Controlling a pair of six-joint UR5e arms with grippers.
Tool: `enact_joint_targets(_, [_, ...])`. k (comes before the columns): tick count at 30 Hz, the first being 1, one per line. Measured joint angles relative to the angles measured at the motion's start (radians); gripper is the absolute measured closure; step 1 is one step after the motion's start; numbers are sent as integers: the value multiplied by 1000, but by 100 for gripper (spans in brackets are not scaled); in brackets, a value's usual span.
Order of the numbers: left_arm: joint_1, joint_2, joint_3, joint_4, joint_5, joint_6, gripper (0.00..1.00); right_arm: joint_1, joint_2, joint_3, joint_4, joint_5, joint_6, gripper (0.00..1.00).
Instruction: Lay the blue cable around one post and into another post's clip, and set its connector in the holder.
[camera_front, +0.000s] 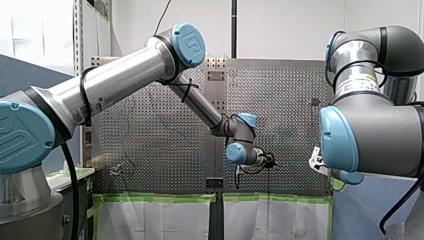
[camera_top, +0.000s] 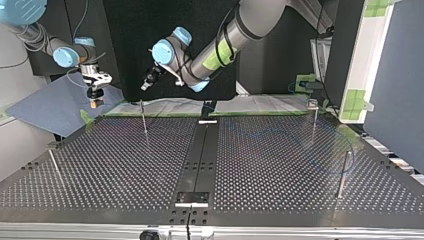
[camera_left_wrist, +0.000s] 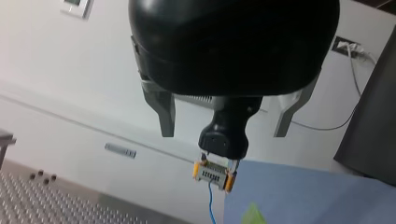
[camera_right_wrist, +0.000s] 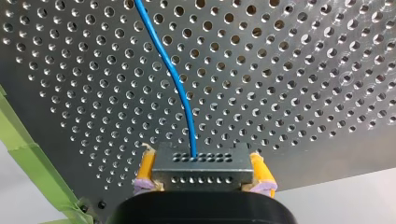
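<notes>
At ten o'clock in the top view: my right gripper (camera_top: 94, 96), yellow pads (camera_right_wrist: 261, 173) pinching the connector (camera_right_wrist: 201, 169); blue cable (camera_right_wrist: 180, 88) ran out toward twelve in its wrist view. My left gripper (camera_left_wrist: 224, 135): fingers spread, empty. Step, I judged: connector in carriage; next called for leading cable round a post (camera_top: 144, 117).

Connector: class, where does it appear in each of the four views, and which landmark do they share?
Front view: cannot be made out.
Top view: connector at the left, in my right pincer, by the perforated table's far corner.
Left wrist view: ahead of my left pincer, held by my right pincer.
Right wrist view: between the yellow pads.
Shared landmark: the perforated table.
</notes>
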Motion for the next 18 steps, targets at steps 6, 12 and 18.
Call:
enact_joint_targets(6, [-1, 0, 0, -13, -51, -7, 1, 1, 0, 0, 0, 0, 2, 100])
enact_joint_targets(12, [-1, 0, 0, -15, -102, 7, 1, 2, 0, 0, 0, 0, 11, 100])
enact_joint_targets(18, [-2, 0, 0, -19, -160, 10, 1, 2, 0, 0, 0, 0, 13, 100])
